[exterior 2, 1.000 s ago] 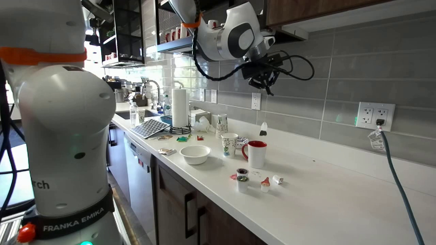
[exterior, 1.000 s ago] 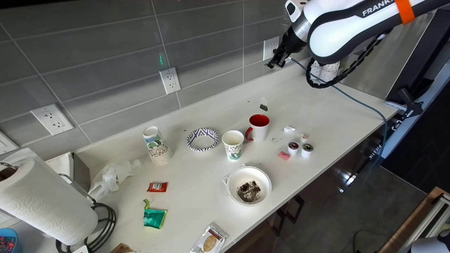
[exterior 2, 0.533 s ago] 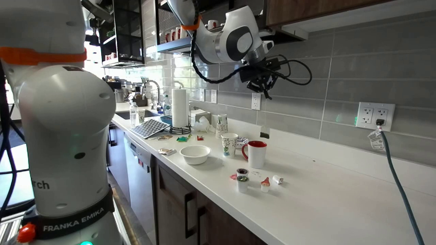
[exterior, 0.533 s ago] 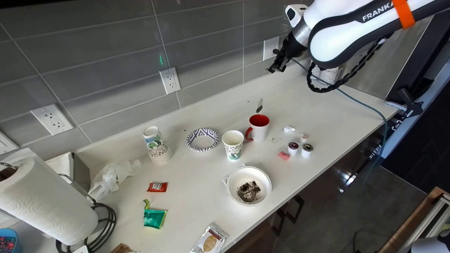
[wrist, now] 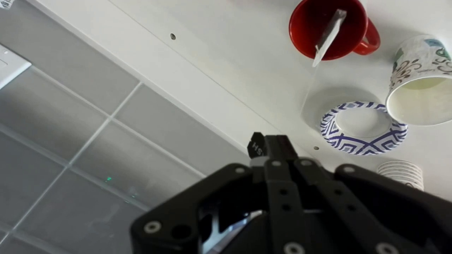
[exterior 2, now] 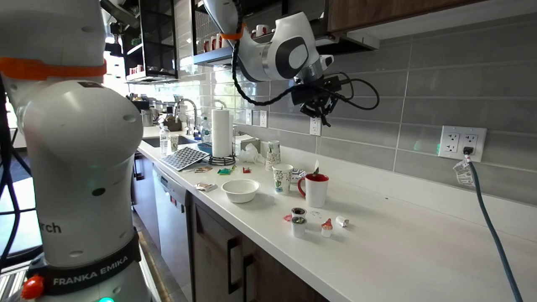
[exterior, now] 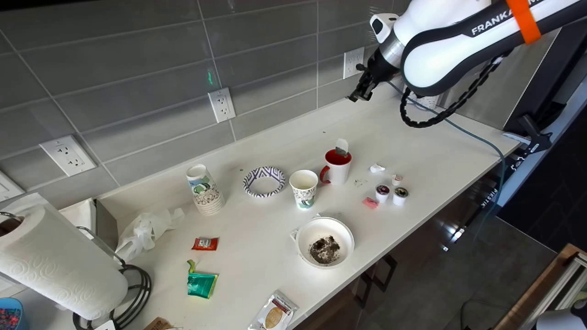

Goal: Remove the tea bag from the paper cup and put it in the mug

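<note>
The tea bag (exterior: 341, 147) hangs on a thin string, its dark lower end at the mouth of the mug (exterior: 337, 175). The mug is white outside, red inside, with a red handle. In the wrist view the tea bag (wrist: 329, 38) shows edge-on over the mug's red inside (wrist: 308, 17). My gripper (exterior: 356, 97) is high above the mug. In the wrist view its fingers (wrist: 279, 141) are shut, with a black lettered tag sticking out beside them. The paper cup (exterior 2: 282, 180), white with a printed pattern, stands upright beside the mug with pale liquid inside.
A tiled wall (exterior: 275, 85) runs behind the counter. A purple-patterned paper bowl (exterior: 247, 183) and a stack of cups (exterior: 209, 198) stand past the paper cup. A white bowl (exterior: 348, 231) with dark grounds is near the front edge. Small pods (exterior: 400, 197) lie before the mug.
My gripper has come down a little. The tea bag has turned on its string and moved from behind the mug to its mouth. The mug and cup have not moved.
</note>
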You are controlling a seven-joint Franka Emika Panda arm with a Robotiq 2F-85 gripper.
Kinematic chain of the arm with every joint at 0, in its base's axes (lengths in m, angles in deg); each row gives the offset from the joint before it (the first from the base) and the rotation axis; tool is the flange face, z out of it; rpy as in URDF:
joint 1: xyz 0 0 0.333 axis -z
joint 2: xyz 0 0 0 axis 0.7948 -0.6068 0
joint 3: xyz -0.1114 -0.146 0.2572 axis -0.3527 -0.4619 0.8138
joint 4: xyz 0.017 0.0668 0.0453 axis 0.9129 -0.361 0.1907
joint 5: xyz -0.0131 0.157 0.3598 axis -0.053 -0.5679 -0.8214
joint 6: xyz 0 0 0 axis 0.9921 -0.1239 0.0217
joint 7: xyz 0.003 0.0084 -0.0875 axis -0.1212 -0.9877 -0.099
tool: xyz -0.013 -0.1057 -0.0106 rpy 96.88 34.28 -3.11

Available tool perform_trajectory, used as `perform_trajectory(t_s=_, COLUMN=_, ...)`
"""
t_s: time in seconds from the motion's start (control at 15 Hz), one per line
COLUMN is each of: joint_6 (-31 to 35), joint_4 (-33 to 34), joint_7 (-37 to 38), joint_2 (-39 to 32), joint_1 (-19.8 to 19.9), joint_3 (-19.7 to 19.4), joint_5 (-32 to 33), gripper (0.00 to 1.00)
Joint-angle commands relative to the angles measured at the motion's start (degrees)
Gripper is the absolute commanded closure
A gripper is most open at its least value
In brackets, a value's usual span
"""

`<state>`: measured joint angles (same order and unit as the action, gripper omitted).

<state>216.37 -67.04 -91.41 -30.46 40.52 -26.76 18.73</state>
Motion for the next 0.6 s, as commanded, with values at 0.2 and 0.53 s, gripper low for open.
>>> perform_trajectory(t_s=0.2, joint_6=-0.9, joint_4=-0.9, joint_7=0.6, joint_2=-0.1, joint_1=-0.4, joint_3=0.5, joint_5=-0.8, gripper=1.00)
perform_trajectory(t_s=0.53, joint_6=-0.8, joint_4=-1.1, joint_7=-0.8, joint_2=-1.3, joint_1=-1.4, joint_3=0.5, joint_5=-3.5, gripper=1.00)
